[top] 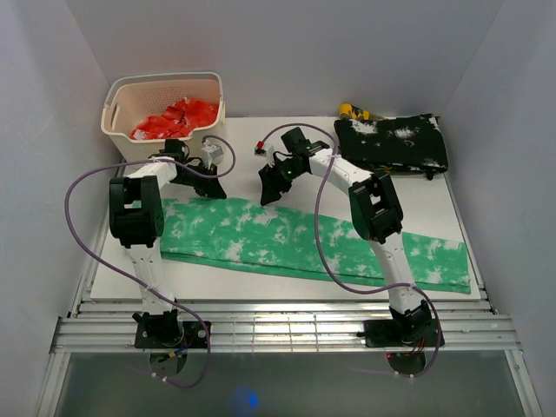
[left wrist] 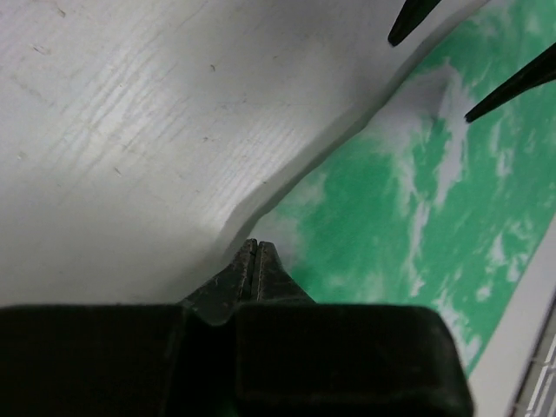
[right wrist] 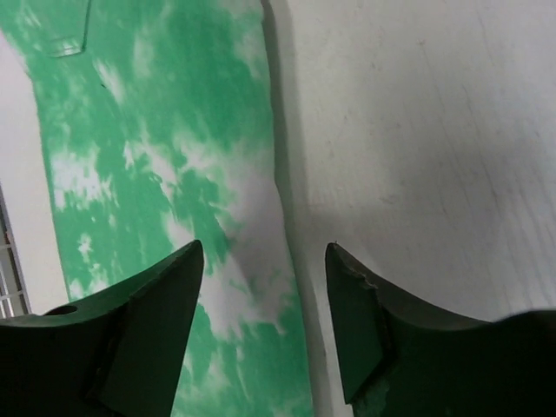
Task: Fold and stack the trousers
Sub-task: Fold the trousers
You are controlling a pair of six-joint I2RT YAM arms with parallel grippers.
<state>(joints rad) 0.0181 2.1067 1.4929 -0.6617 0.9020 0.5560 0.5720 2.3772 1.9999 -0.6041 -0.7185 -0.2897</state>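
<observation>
The trousers lie flat across the middle of the white counter, running as one long narrow band from centre left to lower right of the overhead view. Laid out this way, the far long edge is exposed to both arms, which suggests a fold is being set up along it.

The left tool sits at that far edge towards the left. In its wrist view its jaws are pressed fully together, with the tips right at the cloth's border. Whether any fabric is pinched between them I cannot tell. The right tool hovers further along the same edge. Its jaws stand apart, one over green cloth and one over bare counter, so it straddles the border and holds nothing.

The fabric is soft and thin, bright green with cloudy white blotches, and casts a slim shadow where its edge rises slightly off the surface. The counter is matt white with a faint brushed grain.

A cream perforated plastic basket holding red cloth stands in the upper left. A folded black garment with white speckles rests in the upper right, probably where the stack belongs.
</observation>
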